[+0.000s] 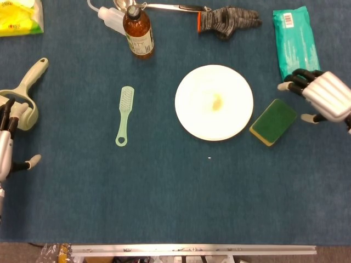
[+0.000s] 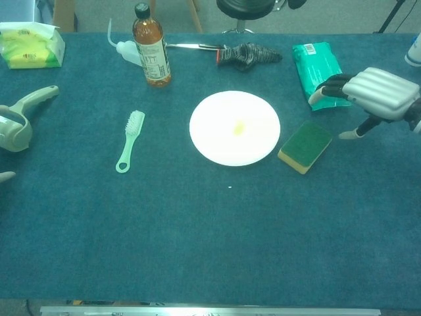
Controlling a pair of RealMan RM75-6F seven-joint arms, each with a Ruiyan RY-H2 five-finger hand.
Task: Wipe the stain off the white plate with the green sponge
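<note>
Head view: green sponge (image 1: pixel 273 122) lies just beside the empty, spread right hand (image 1: pixel 322 99).

Your round white plate (image 1: pixel 214 102) lies flat, right of frame centre, a small yellowish stain (image 1: pixel 217 101) near its middle. Your rectangular green sponge with yellow underside (image 1: pixel 273 121) lies flat, skewed, just beside the plate's lower right rim.

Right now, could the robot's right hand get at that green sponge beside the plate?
Probably yes. The right hand hovers open just beside the green sponge, with only bare table between them. The white plate lies on the sponge's far side, out of the way.
</note>
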